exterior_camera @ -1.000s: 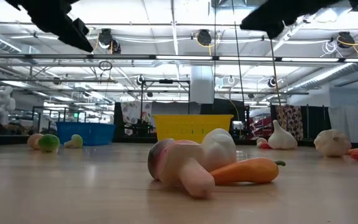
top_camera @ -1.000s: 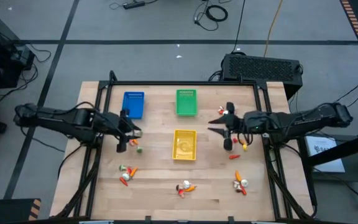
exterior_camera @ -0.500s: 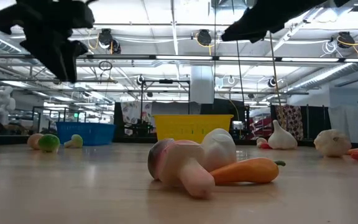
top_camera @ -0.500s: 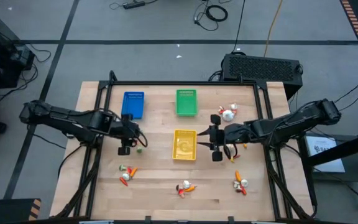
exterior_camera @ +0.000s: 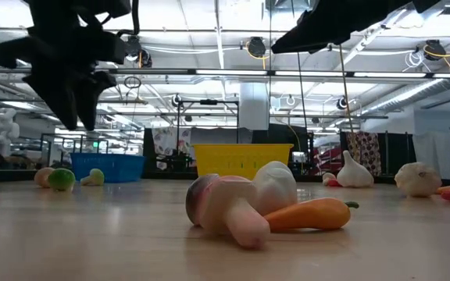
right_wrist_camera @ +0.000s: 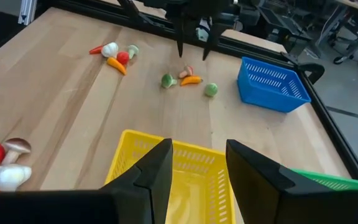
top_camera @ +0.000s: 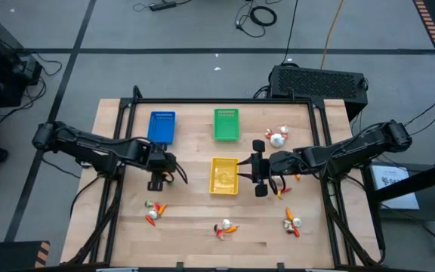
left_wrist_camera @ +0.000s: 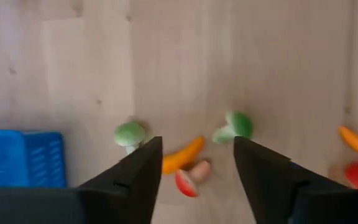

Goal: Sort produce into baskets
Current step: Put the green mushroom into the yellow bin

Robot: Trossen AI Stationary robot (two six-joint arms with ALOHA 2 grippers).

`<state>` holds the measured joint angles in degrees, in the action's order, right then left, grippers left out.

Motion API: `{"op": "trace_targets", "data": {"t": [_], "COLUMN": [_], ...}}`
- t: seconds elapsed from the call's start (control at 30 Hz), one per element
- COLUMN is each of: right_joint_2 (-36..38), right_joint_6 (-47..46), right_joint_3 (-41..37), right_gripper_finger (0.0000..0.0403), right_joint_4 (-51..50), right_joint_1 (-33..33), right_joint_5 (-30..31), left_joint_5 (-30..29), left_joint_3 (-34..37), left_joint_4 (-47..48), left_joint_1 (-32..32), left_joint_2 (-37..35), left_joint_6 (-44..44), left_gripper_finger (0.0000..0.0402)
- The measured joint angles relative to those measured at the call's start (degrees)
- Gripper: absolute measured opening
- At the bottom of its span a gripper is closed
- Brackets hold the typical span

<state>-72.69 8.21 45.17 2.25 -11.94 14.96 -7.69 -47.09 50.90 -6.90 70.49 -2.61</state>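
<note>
Hovering open, the left gripper (left_wrist_camera: 194, 165) hangs over a carrot (left_wrist_camera: 182, 155) among greens; right gripper (right_wrist_camera: 194, 165), open, overhangs the yellow basket (right_wrist_camera: 194, 186).

Both end effectors (top_camera: 157, 176) (top_camera: 257, 175) hover, fingers parted, empty.

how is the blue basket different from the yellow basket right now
The blue basket sits at the table's far left, clear of both arms; the yellow basket sits mid-table with the right gripper at its edge. Blue versus yellow in colour. Both are small rectangular plastic baskets of like size, lying lengthwise the same way.
</note>
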Motion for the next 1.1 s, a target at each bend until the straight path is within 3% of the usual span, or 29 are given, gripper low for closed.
{"op": "trace_targets", "data": {"t": [0.1,0.27,0.57,1.1], "right_joint_2": [0.0,0.0,-1.52,-5.95], "right_joint_6": [0.0,-0.23,-1.9,-0.87], "right_joint_3": [0.0,0.0,-0.02,-0.02], "right_gripper_finger": [0.0142,0.0142,0.0142,0.0141], "right_joint_4": [0.11,0.07,-0.31,0.58], "right_joint_1": [0.0,-0.02,-0.17,-0.17], "right_joint_5": [0.0,-0.02,-0.29,-0.07], "left_joint_5": [-0.43,6.27,6.13,3.44], "left_joint_3": [0.02,0.04,0.94,1.03], "left_joint_4": [-0.99,-1.34,-4.37,-4.05], "left_joint_1": [0.0,-0.73,-4.92,-5.03], "left_joint_2": [0.77,2.87,8.41,18.46], "left_joint_6": [-0.02,2.26,4.65,4.79], "left_gripper_finger": [0.0264,0.0304,0.0304,0.0303]}}
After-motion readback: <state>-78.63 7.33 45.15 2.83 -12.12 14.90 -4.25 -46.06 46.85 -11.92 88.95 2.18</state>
